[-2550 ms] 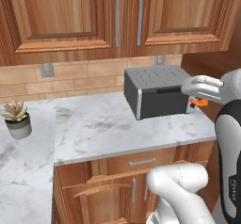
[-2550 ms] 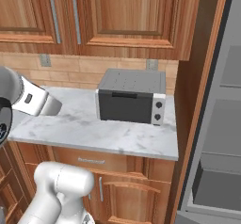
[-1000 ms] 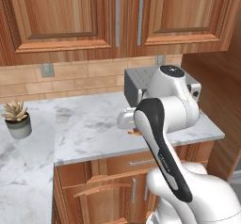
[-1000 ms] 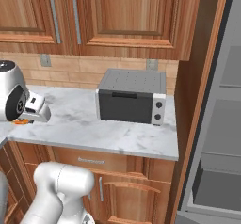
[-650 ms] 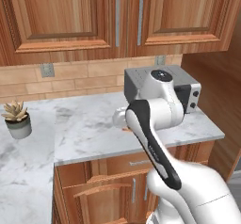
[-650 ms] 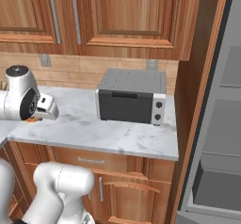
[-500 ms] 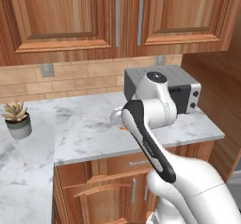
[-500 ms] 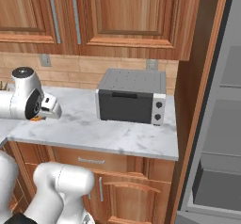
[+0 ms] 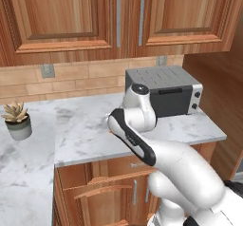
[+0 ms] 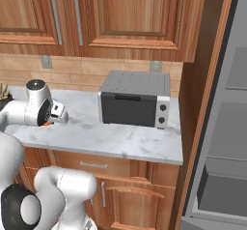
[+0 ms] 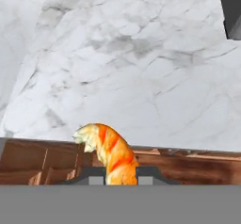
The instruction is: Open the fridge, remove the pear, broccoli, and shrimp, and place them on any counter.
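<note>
The shrimp (image 11: 109,156) is pinched between the tips of the end effector (image 11: 120,173), which stands narrow on it. Over the last couple of seconds the arm has swung from beside the toaster oven (image 9: 166,91) leftward, still high above the tabletop's level, near its front edge. The fridge (image 10: 224,127) stands open.
</note>
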Tool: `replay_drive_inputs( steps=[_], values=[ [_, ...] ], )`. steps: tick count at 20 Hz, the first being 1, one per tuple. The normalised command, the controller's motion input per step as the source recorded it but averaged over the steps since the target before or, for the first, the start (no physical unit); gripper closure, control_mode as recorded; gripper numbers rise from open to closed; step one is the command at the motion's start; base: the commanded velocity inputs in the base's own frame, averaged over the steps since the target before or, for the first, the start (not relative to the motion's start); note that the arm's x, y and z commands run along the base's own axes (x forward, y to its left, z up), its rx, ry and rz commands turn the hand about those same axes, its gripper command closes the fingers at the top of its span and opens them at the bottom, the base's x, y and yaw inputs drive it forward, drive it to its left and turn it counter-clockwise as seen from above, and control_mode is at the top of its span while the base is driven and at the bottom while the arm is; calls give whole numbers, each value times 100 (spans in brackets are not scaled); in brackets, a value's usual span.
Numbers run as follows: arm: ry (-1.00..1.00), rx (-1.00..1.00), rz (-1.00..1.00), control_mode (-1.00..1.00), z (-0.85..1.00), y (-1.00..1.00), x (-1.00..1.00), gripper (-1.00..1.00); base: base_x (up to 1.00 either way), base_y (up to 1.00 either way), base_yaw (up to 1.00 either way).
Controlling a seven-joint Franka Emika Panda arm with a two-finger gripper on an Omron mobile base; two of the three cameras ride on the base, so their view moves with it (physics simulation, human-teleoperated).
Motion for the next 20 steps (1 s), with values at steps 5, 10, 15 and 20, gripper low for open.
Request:
replay_drive_inputs(
  steps=[5,10,15,20],
  values=[
    [0,0,0,-100,-55,31,64,100,0,0,0],
    [0,0,0,-100,-55,26,53,100,0,0,0],
    [0,0,0,-100,-39,13,45,100,0,0,0],
    [0,0,0,-100,-31,8,34,100,0,0,0]
  ],
)
